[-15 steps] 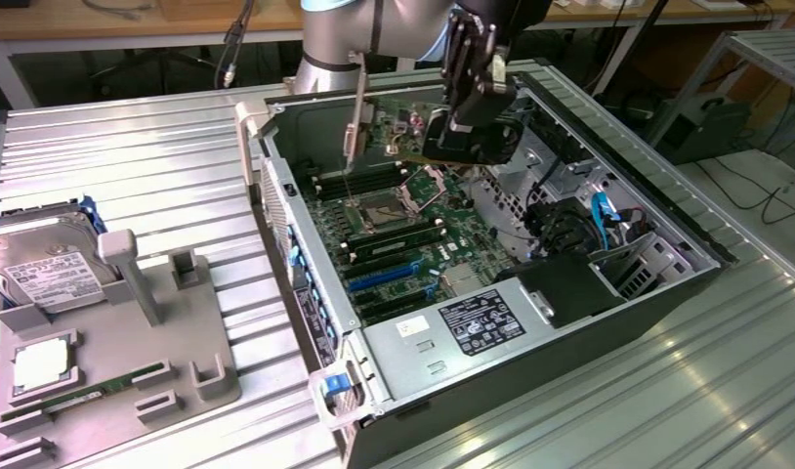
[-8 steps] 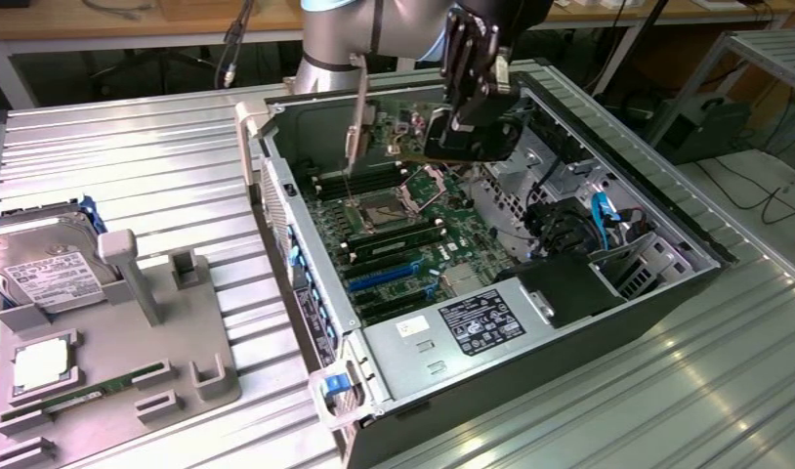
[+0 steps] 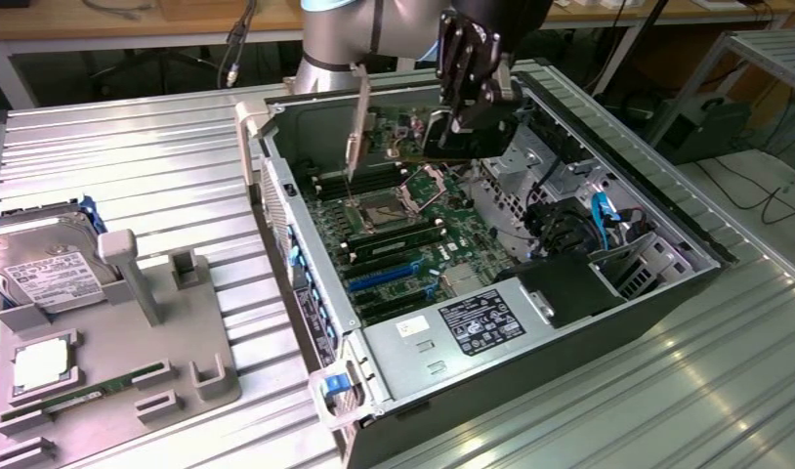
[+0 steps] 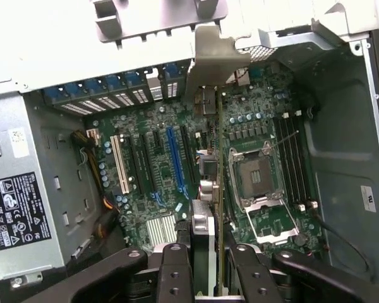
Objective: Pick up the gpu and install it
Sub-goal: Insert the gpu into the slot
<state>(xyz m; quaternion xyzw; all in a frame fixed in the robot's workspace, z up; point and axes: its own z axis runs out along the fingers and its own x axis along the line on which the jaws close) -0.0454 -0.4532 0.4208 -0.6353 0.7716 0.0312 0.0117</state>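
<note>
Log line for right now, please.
jaws: shut on gpu | gpu: held above motherboard inside open computer case | slot: not yet seated

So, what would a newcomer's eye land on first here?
First, the black gripper, shut on a thin black expansion card with a long silver bracket, which hangs above the green motherboard inside the open black computer case. Next, on the exterior view's left, the grey fixture tray carrying a boxy silver hard drive and a slim green memory stick.
</note>
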